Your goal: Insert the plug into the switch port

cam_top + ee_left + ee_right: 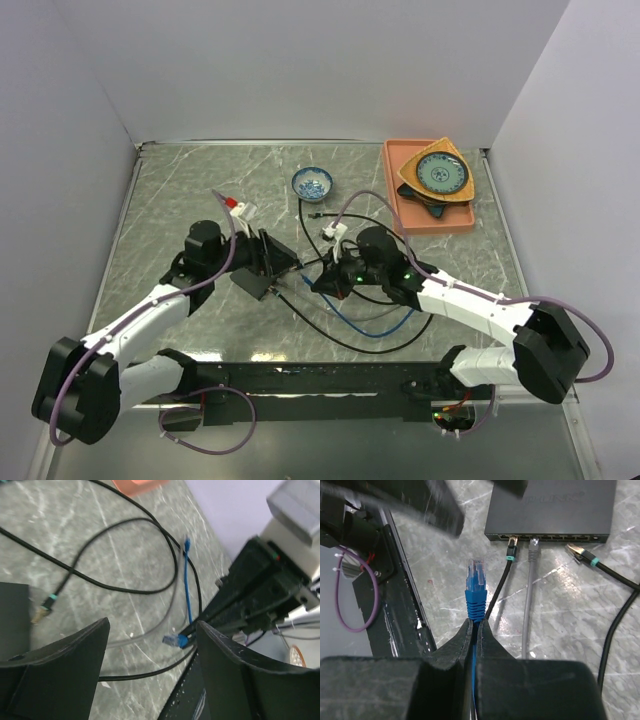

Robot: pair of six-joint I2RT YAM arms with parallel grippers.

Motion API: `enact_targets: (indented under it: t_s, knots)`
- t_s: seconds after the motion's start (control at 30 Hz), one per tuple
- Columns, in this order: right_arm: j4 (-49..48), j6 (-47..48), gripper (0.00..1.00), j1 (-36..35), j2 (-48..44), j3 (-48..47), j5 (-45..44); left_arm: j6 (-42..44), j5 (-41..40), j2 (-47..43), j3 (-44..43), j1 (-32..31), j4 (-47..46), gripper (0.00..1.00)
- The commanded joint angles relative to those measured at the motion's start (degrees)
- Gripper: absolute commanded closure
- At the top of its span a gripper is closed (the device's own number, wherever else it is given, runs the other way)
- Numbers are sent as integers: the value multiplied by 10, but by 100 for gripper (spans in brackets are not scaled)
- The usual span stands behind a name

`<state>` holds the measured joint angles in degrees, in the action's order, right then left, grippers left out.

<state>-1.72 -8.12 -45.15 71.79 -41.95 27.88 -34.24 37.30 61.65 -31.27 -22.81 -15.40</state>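
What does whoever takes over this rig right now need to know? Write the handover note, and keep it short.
Left gripper: open and empty, next to the switch.
Right gripper: shut on the blue cable just behind the blue plug. The plug tip points toward the switch but is short of it and off to one side of the port row.
Switch: a black cable and a grey cable already sit in ports.
Done: plug picked up and roughly aimed.
Left: line it up with a free port, close the gap, push it in.
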Motion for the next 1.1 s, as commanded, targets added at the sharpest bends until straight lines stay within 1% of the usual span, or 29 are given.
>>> enact_targets:
  t_s: [0.0,0.33,0.57,0.63,0.77,0.8,0.87,0.97,1.07]
  knots:
    - [-44,-13,100,23,-30,13,45,26,19,15,-34,-25,-34,25]
    - [-61,-24,100,48,-47,28,68,44,24,41,-60,-62,-22,35]
    - [-58,-25,100,56,-49,28,82,44,21,48,-66,-68,-23,38]
    - [-66,-26,100,62,-53,32,94,44,12,45,-67,-69,-20,35]
    - [-66,-28,100,76,-54,34,125,33,-34,22,-62,-69,-21,28]
    - [-72,-31,100,80,-58,39,151,30,-40,9,-61,-69,-20,27]
    - [-94,-44,100,88,-61,47,171,23,-44,-7,-56,-69,-27,27]
    - [-104,-51,100,92,-74,58,182,13,-31,-33,-48,-69,-43,27]
    - [-103,-56,100,94,-88,66,185,13,0,-45,-47,-69,-52,28]
